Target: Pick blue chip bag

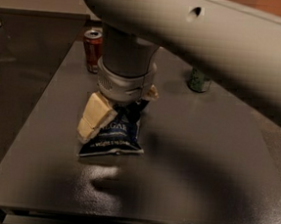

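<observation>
The blue chip bag lies flat on the dark grey table, white lettering up, its near crimped end toward me. My gripper has moved over the bag's far half. One cream finger stands at the bag's left edge, and a bit of the other finger shows at the right. The jaws stand apart, open, with the bag's crumpled far end below them. The wrist hides the bag's far end.
A red can stands behind the gripper at the far left. A green can stands at the far right, partly behind my arm. The table's front edge runs along the bottom of the view.
</observation>
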{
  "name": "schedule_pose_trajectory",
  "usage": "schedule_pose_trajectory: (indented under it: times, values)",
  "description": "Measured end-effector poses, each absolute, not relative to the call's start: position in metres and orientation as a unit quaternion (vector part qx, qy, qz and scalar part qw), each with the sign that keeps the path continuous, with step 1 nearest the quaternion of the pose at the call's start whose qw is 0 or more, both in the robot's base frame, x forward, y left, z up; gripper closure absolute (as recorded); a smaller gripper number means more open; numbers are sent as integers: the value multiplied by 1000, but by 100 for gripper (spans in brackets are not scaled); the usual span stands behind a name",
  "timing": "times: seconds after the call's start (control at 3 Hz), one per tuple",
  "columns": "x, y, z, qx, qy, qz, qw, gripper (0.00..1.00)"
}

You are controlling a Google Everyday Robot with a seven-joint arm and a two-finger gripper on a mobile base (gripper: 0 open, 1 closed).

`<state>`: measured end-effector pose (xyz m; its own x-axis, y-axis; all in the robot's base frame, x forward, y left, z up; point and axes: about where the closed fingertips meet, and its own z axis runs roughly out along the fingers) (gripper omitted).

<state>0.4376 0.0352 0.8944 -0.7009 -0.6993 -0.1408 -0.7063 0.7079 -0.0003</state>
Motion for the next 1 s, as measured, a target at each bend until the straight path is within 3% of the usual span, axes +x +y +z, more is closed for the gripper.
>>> schedule_pose_trajectory:
  times: [1.0]
  values:
    - [463, 34, 866, -280, 956, -27, 80, 0]
